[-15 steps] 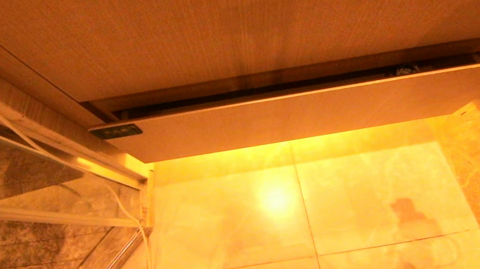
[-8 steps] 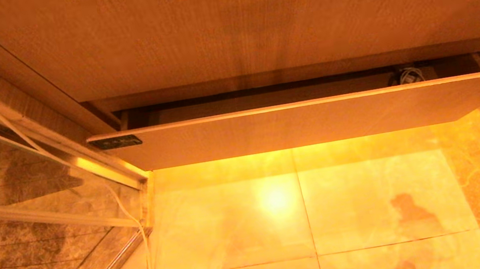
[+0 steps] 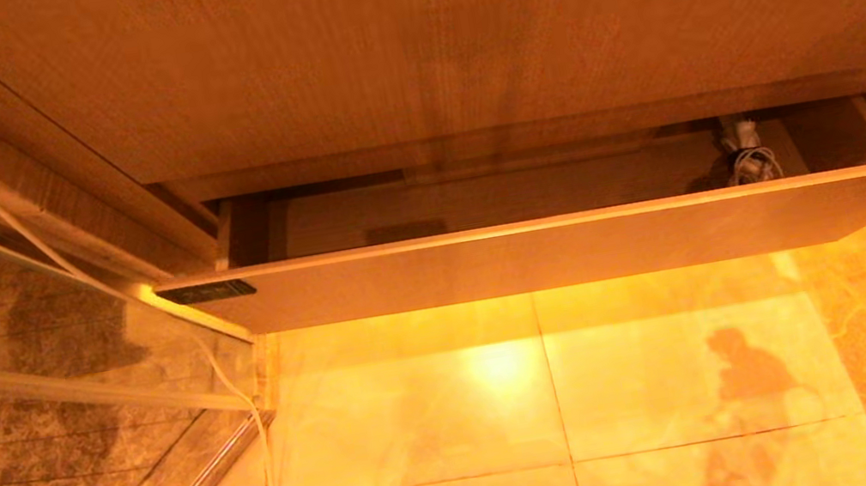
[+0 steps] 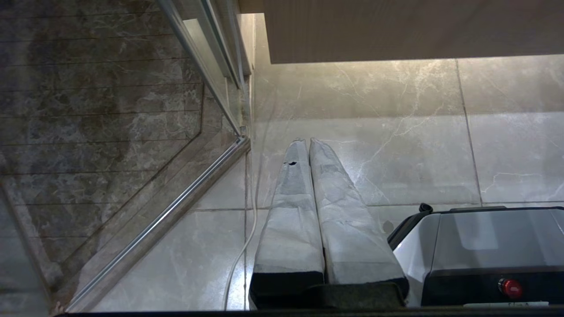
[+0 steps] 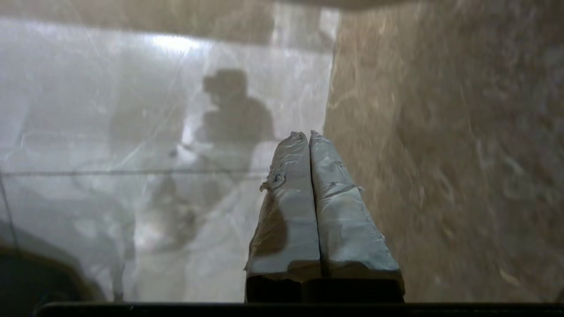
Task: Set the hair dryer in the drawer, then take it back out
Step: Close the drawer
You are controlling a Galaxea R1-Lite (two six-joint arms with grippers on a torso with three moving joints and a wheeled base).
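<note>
1. Sliding outward: the drawer [image 3: 547, 251] is further open than a second ago. Then only a thin dark slit showed behind its front; half a second ago a narrow strip; now a band of the pale inside is exposed across the full width.
2. Drawer front with its small black label [image 3: 206, 293] sits lower in the head view than in both earlier frames. Countertop [image 3: 452, 31] above it and floor tiles [image 3: 426, 418] have not shifted, so the drawer moved, not the camera.
3. The hair dryer [image 3: 747, 151] lies inside the drawer near its right end, at the back of the exposed band. Only a pale body part and the bundled cord are visible; a second ago just a sliver of it showed, and the rest is hidden under the countertop.
4. Right arm parts have come into the head view at the right edge, beside the drawer front's right end; they were not there a second ago.
5. Right gripper [image 5: 308, 136]: taped fingers pressed together, nothing between them, pointing at the floor beside the darker stone wall [image 5: 440, 154]. Right wrist view is motion-blurred.
6. Left gripper [image 4: 307, 143]: fingers closed together, empty, parked low over the floor tiles next to the robot base [image 4: 484, 246] and the glass partition [image 4: 132, 110].
</note>
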